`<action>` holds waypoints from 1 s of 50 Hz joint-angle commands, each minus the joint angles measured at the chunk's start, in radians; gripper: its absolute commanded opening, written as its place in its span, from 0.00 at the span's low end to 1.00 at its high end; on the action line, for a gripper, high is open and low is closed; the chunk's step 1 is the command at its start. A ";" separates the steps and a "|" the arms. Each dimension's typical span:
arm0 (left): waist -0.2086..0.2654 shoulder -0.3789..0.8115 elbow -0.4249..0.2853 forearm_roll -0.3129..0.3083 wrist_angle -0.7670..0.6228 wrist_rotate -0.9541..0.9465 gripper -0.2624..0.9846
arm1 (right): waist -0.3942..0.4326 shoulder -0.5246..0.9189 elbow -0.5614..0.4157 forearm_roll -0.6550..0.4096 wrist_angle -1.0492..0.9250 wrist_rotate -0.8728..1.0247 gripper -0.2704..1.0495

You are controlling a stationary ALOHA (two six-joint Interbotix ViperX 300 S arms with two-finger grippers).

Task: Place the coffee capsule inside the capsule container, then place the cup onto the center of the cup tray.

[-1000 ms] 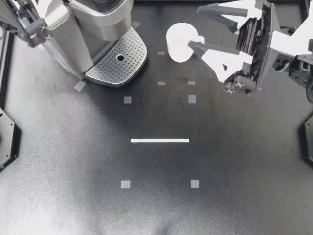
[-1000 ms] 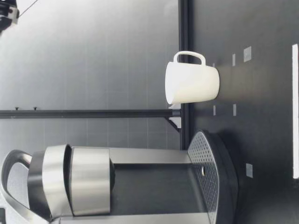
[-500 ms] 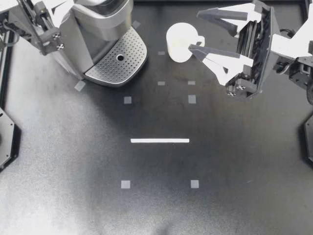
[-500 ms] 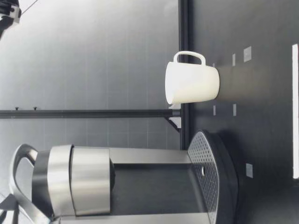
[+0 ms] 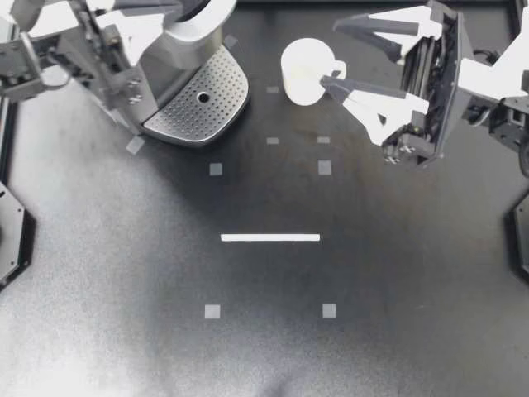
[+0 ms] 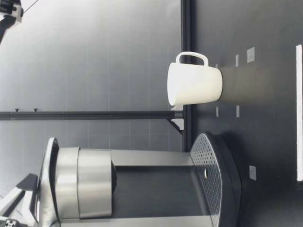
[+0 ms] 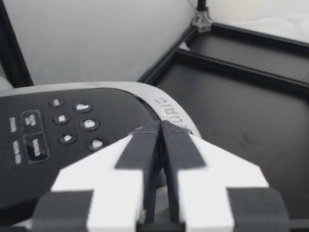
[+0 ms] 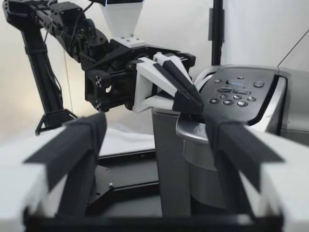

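Since the capsule container probably sits under its lid [image 5: 202, 25], the grey and silver coffee machine [image 5: 165, 70] has my left pincer [image 5: 169, 15] on top of it, in the upper left of the frame. The pincer's fingers are clenched together at the lid's front edge. No coffee capsule shows in any view. The white ceramic cup [image 5: 302, 70] stands upright on the black counter [image 5: 264, 273] at top centre, handle towards my right pincer [image 5: 329, 52]. That pincer hangs released, its spread tips overlapping the cup; nothing shows at cup level in the low view, so I judge it raised and apart. The perforated metal cup tray [image 5: 198, 103] lies left of the cup.
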 commanded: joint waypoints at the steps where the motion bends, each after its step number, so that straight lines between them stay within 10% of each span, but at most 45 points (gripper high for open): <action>1: -0.003 -0.008 -0.044 0.005 0.012 0.005 0.31 | 0.005 -0.023 -0.008 0.002 -0.006 0.002 0.79; 17: -0.003 -0.021 -0.104 -0.009 0.235 0.146 0.31 | -0.077 -0.067 -0.086 -0.012 0.408 -0.058 0.74; 27: -0.003 -0.029 -0.118 -0.123 0.327 0.272 0.31 | -0.150 -0.012 -0.247 -0.034 0.902 -0.150 0.72; 35: -0.009 -0.029 -0.150 -0.302 0.413 0.469 0.31 | -0.204 0.055 -0.365 -0.058 1.226 -0.232 0.72; 50: -0.041 -0.029 -0.295 -0.865 0.655 1.042 0.31 | -0.330 0.195 -0.518 0.058 1.509 -0.465 0.72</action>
